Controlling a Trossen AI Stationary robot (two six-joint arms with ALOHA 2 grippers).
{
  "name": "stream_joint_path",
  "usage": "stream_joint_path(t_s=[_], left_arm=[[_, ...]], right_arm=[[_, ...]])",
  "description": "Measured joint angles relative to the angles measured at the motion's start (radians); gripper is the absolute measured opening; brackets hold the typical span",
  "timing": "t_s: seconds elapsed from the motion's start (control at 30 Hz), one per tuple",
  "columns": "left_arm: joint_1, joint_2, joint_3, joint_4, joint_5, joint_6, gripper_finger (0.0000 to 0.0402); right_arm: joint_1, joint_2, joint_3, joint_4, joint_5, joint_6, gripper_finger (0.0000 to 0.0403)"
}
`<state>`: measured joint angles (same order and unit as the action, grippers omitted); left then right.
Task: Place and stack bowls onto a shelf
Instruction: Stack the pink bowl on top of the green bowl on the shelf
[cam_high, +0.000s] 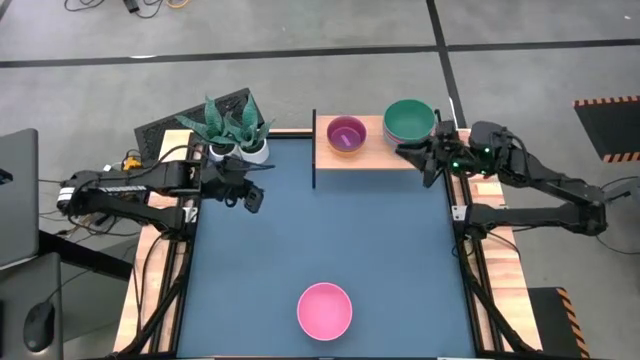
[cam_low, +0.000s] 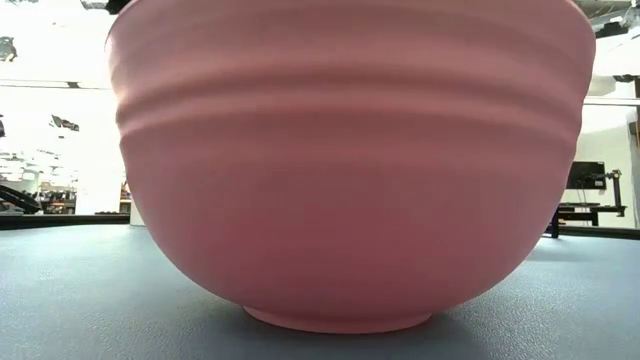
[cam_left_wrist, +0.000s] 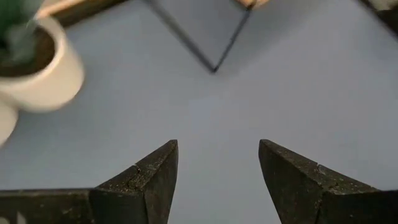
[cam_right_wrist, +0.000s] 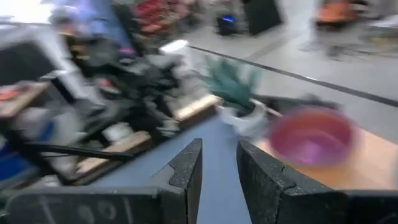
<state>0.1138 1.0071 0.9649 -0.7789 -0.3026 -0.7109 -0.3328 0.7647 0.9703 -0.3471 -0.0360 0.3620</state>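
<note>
The low view is filled by the ribbed, matte pink bowl (cam_low: 345, 165) on the blue worktop (cam_high: 330, 230). A purple bowl (cam_high: 346, 134) and green bowl (cam_high: 409, 119) are seen on the light-wood shelf (cam_high: 375, 152). The right end effector (cam_high: 418, 152), beside the green bowl, is held narrowly open and empty; the left end effector (cam_left_wrist: 217, 180) is spread wide, empty, near blurred white pots (cam_left_wrist: 43, 71)

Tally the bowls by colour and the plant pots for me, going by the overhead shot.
Purple bowl, on the shelf: 1
Green bowl, on the shelf: 1
Pink bowl, on the table: 1
Plant pots: 2
Total: 3 single bowls or stacks, 2 pots.
</note>
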Motion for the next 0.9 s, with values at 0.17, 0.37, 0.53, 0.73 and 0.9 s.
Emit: stream_joint_path(t_s=[0.17, 0.37, 0.53, 0.73, 0.9], left_arm=[[0.008, -0.045, 0.000, 0.102, -0.007, 0.153, 0.0209], [0.008, -0.136, 0.000, 0.166, -0.023, 0.220, 0.0209], [0.008, -0.239, 0.000, 0.204, -0.021, 0.222, 0.0209], [0.008, -0.339, 0.000, 0.213, -0.016, 0.143, 0.0209], [0.003, -0.387, 0.000, 0.215, 0.003, 0.066, 0.0209]], right_arm=[[0.000, 0.098, 0.000, 0.193, -0.068, 0.060, 0.0125], [0.045, 0.234, 0.000, 0.323, -0.068, 0.173, 0.0125], [0.145, 0.354, 0.000, 0.440, -0.069, 0.223, 0.0125], [0.258, 0.443, 0.000, 0.525, -0.072, 0.234, 0.0125], [0.348, 0.485, 0.000, 0.525, -0.072, 0.258, 0.0125]])
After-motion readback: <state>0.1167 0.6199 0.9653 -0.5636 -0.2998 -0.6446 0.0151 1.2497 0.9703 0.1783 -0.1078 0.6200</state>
